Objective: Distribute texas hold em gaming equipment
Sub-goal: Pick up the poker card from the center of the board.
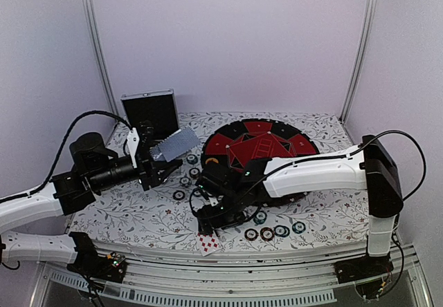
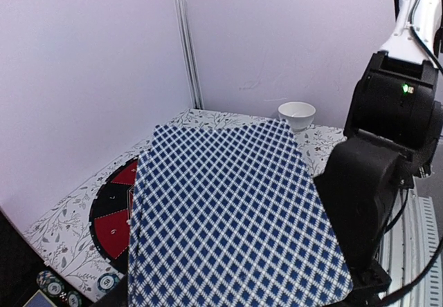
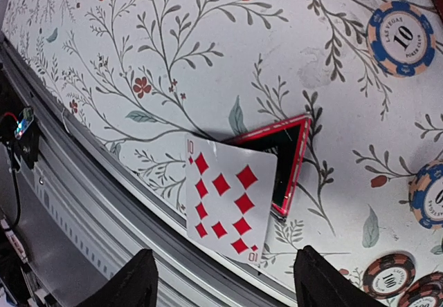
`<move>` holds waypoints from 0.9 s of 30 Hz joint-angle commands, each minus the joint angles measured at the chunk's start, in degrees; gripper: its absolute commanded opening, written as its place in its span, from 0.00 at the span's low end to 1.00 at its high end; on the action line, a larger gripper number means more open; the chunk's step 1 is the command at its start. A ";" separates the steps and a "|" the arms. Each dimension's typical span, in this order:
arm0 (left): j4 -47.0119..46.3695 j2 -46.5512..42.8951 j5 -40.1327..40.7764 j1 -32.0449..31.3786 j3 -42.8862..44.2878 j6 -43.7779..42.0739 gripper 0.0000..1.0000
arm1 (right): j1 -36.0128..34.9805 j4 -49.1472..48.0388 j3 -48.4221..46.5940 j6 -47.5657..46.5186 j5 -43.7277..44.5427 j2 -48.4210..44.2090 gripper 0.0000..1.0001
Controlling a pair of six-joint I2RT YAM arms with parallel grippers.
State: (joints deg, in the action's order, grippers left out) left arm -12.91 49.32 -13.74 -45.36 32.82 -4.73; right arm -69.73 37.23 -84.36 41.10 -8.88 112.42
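**Left of the mat: card stack held aloft; right gripper spread over the ten of diamonds**

Left of the mat [image 1: 299, 143], just off its rim, the left gripper [image 1: 159, 157] is clamped on a stack of cards [image 1: 176, 143]. The stack is raised off the table [image 1: 124, 210] and tilted, check-patterned backs up. In the left wrist view the cards [image 2: 228, 217] fill most of the frame and hide the fingers. The mat [image 2: 111, 224] shows beyond their left edge and a white cup [image 2: 296, 115] past their top edge.

Near side of the mat, at the table's front edge, the right gripper [image 1: 208, 218] hangs low with its fingers apart and nothing between them. The right wrist view shows both fingertips [image 3: 142, 279] wide apart over a face-up ten of diamonds [image 3: 225, 200]. That card [image 1: 208, 243] lies partly over the red-black triangle [image 3: 289, 158], covering its lower left corner and touching it.

Chips:
- A row of chips [image 1: 267, 234] lies on the mat's near side, to the right of the ten.
- Loose chips [image 1: 178, 195] sit off the mat's left rim, below the raised stack.
- Up close, one blue-and-cream chip [image 3: 401, 37] is marked 10 and one brown chip [image 3: 386, 276] is marked 100.

A black case [image 1: 150, 112] stands to the left of the mat, by the back wall.
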 commanded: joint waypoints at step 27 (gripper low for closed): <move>-1.41 -3.09 -1.73 0.87 -1.57 -1.54 0.52 | -6.91 16.04 -18.07 3.93 12.09 18.40 0.64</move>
State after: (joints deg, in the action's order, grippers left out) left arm -12.80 47.11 -14.81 -45.30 31.88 -5.82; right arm -76.86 54.65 -100.82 45.98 3.73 128.18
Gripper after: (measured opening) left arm 0.523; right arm 0.653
